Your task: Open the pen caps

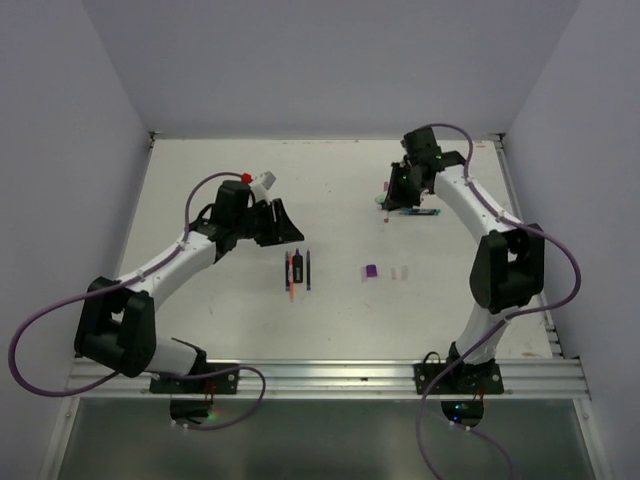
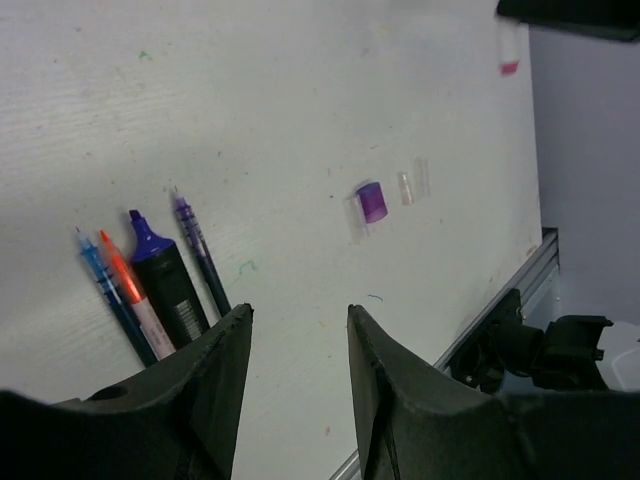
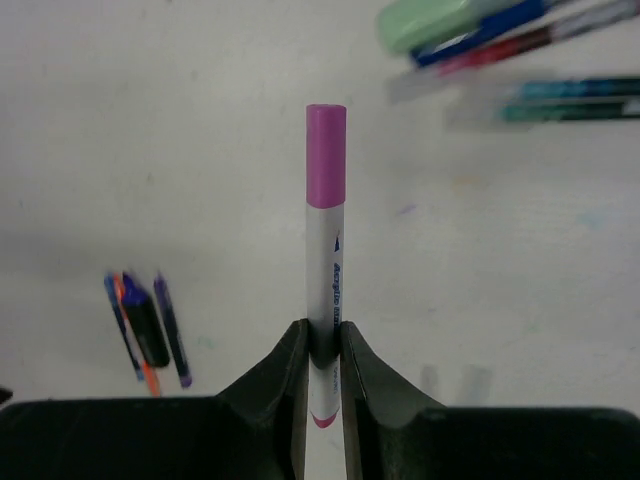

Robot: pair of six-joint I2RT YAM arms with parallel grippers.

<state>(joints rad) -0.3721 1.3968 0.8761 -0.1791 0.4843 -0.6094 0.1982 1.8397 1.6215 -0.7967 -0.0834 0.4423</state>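
Pen caps [image 2: 372, 201] lie on the white table [image 1: 220, 160] between pale walls [image 1: 330, 60]; left hand [image 2: 298, 314] gapes, right hand [image 3: 323, 335] clamps a pen [image 3: 325, 250].

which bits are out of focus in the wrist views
Right wrist: the pink-capped pen in the right gripper is sharp; the pile of pens behind it and the four uncapped pens are blurred. Left wrist: those four pens and the purple cap look crisp.

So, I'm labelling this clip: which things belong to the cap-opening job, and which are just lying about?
In hand: pink-capped pen, clamped in the right gripper; pen pile beyond it; open left gripper.
Lying about, done: four uncapped pens; loose purple cap; two clear caps.
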